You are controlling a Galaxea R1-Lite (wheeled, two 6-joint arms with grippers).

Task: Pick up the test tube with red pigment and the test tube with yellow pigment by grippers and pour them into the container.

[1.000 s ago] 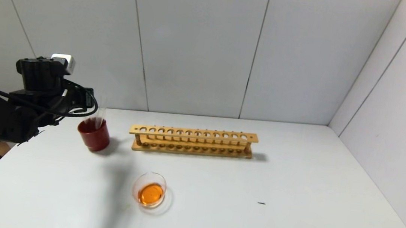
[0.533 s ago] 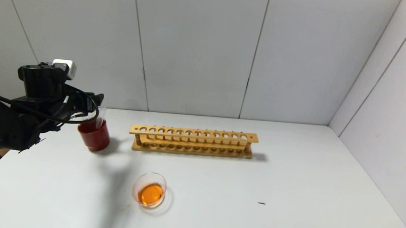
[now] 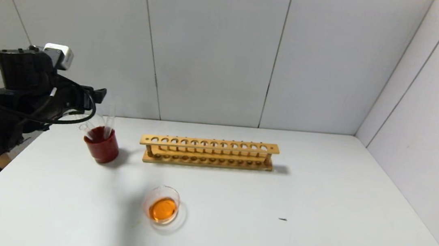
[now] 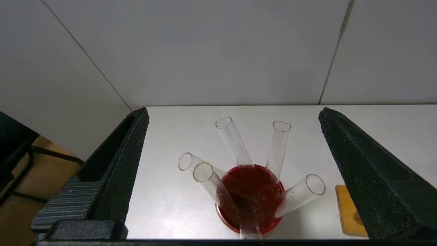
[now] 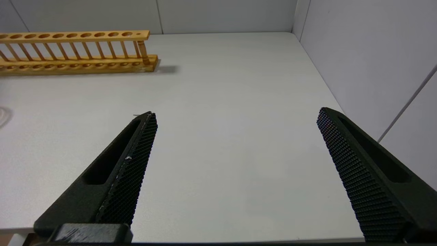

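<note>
Hovering above and in front of the dark red cup (image 3: 101, 144), the left hand (image 3: 98, 94) had its fingers spread wide and held nothing. From the left wrist view the cup carried five colourless tubes (image 4: 235, 141), all empty and fanned outward, leaning on the rim. No tube with red or yellow liquid showed anywhere. The container (image 3: 162, 205) sat on the bench (image 3: 316, 214) nearer the robot, well apart from the cup, already holding orange liquid. The wooden rack (image 3: 209, 152) beside the cup stood empty. The right hand (image 5: 235, 164) was parked low over the right side of the bench, fingers spread, nothing between them.

By my reckoning both pigments had been poured and the spent tubes dropped into the cup, so the task looked close to done. Next would be pulling the left arm away without clipping the leaning tubes.
</note>
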